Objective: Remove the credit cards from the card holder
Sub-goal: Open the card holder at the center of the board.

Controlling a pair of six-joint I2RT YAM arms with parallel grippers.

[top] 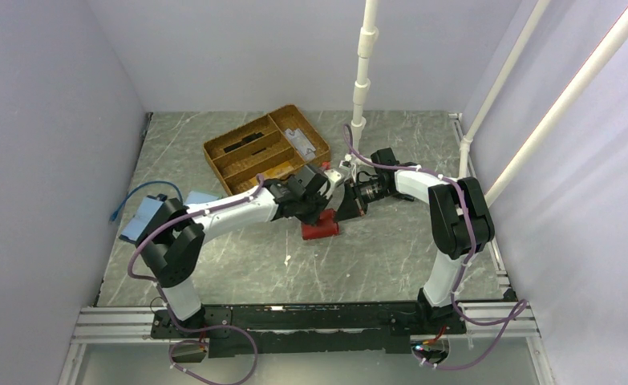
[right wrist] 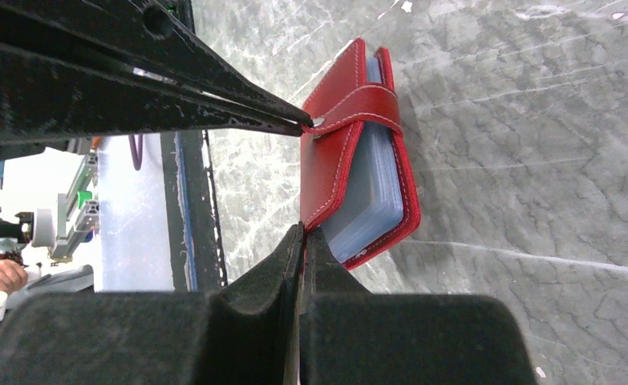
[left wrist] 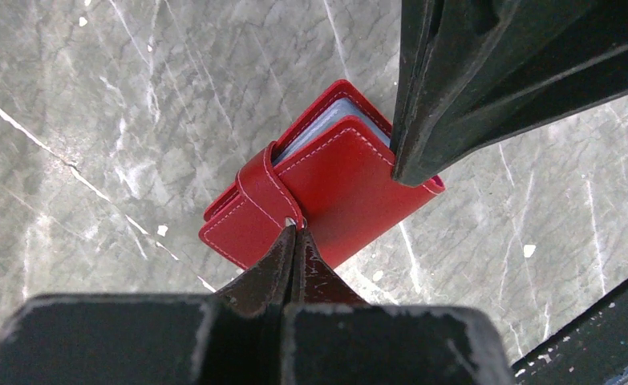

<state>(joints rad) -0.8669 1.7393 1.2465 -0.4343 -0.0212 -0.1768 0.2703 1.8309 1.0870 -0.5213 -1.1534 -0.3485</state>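
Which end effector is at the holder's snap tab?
The left end effector: its shut tips touch the tab, while the right end effector sits at the holder cover's edge.

The card holder [top: 320, 231] is hemmed in on two sides. The left gripper [left wrist: 293, 228], clamped on its strap, and the arm behind it block the holder's left side and part of its top. The right gripper [right wrist: 304, 233], pinched on the cover's edge, blocks its right side. Beyond the holder the wooden tray [top: 266, 148] stands near, with the white post [top: 359, 120] to the tray's right. Well to the holder's left lies a blue case [top: 146, 215]. On the holder's near side the marble table [top: 358, 265] lies bare up to the base rail [top: 310, 317], leaving a gripper room to pass.
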